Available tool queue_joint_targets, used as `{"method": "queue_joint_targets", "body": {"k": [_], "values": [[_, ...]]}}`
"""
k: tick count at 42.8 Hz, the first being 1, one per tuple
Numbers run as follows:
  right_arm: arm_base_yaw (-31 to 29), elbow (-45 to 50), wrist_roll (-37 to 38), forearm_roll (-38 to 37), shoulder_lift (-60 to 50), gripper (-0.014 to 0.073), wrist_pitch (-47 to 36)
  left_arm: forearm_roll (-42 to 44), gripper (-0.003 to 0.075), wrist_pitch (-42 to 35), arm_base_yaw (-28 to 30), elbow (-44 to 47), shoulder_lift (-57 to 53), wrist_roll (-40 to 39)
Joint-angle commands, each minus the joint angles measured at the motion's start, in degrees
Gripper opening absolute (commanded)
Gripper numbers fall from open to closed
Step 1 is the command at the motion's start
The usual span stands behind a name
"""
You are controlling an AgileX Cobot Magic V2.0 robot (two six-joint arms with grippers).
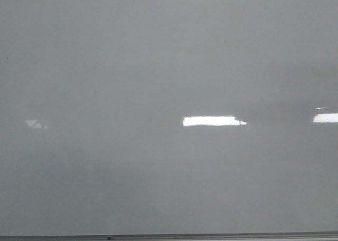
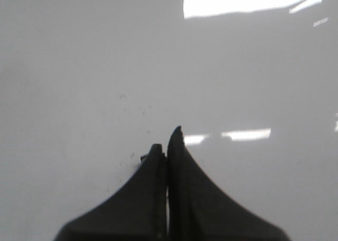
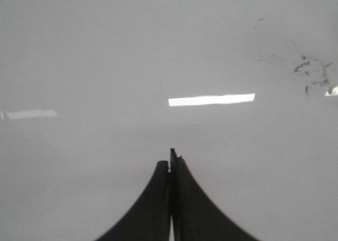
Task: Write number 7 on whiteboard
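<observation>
The whiteboard (image 1: 158,67) fills the front view as a glossy pale grey surface with no writing on it. The number 7 is out of view in every frame. Neither gripper appears in the front view. In the left wrist view my left gripper (image 2: 168,142) hangs over the whiteboard (image 2: 79,67), its dark fingers pressed together with nothing showing between them. In the right wrist view my right gripper (image 3: 170,160) is likewise shut over the whiteboard (image 3: 105,51), only a hairline slit between the fingers. No marker shows in any frame.
A thin grey frame edge (image 1: 169,236) runs along the board's bottom. Bright light reflections (image 1: 214,121) lie on the surface. Faint dark smudges (image 3: 312,75) mark the board in the right wrist view, and tiny specks (image 2: 134,106) in the left.
</observation>
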Motion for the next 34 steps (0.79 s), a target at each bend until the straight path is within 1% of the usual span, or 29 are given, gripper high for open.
{"method": "queue_joint_targets", "body": {"k": [1,5,10,12,13,15,17,18,19,20,21,22,23,24,26,29,31,34], "values": [[-0.2,-4.8,0.1,1.6,6.5,-0.0065,-3.6,0.8,-0.0020,-0.7,-0.4,-3.9,6.3,0.0],[-0.2,-5.5,0.1,2.0,10.5,-0.0065,-4.7,0.8,-0.0020,-1.6,-0.4,-4.2,9.9,0.0],[-0.1,-5.5,0.1,2.0,12.3,-0.0065,-5.4,0.8,-0.0017,-1.6,-0.4,-4.2,11.5,0.0],[-0.1,-5.5,0.1,2.0,12.3,-0.0057,-5.4,0.8,0.0000,-1.6,-0.4,-4.2,11.6,0.0],[-0.1,-5.5,0.1,2.0,12.3,-0.0038,-5.4,0.8,0.0022,-1.8,-0.4,-4.2,11.6,0.0],[-0.1,-5.5,0.1,2.0,12.3,0.0011,-5.4,0.8,0.0064,-1.8,-0.4,-4.2,11.6,0.0],[-0.1,-5.5,0.1,2.0,12.3,0.0084,-5.4,0.8,0.0149,-1.8,-0.4,-4.2,11.6,0.0],[-0.1,-5.5,0.1,2.0,12.3,0.0144,-5.4,0.8,0.0194,-1.8,-0.4,-4.2,11.6,0.0],[-0.1,-5.5,0.1,2.0,12.3,0.0178,-5.4,0.8,0.0244,-1.8,-0.4,-4.2,11.6,0.0],[-0.1,-5.5,0.1,2.0,12.3,0.0249,-5.4,0.8,0.0296,-1.8,-0.4,-4.2,11.6,0.0],[-0.1,-5.5,0.1,2.0,12.3,0.0305,-5.2,0.8,0.0369,-1.8,-0.4,-4.2,11.6,0.0],[-0.1,-5.5,0.1,2.0,12.3,0.0362,-5.1,0.8,0.0422,-1.8,-0.4,-4.2,11.6,0.0],[-0.1,-5.5,0.1,2.0,12.3,0.0416,-5.0,0.8,0.0456,-1.8,-0.4,-4.2,11.6,0.0],[-0.1,-5.5,0.1,2.0,12.3,0.0466,-5.0,0.8,0.0519,-1.8,-0.4,-4.2,11.6,0.0],[-0.1,-5.5,0.1,2.0,12.3,0.0559,-5.0,0.8,0.0592,-1.8,-0.4,-4.2,11.6,0.0],[-0.1,-5.5,0.1,2.0,12.3,0.0629,-5.0,0.8,0.0650,-1.8,-0.4,-4.2,11.6,0.0],[-0.1,-5.5,0.1,2.0,12.3,0.0647,-5.0,0.8,0.0651,-1.8,-0.4,-4.2,11.6,0.0],[-0.1,-5.5,0.1,2.0,12.3,0.0646,-5.0,0.8,0.0650,-1.8,-0.4,-4.2,11.6,0.0]]}}
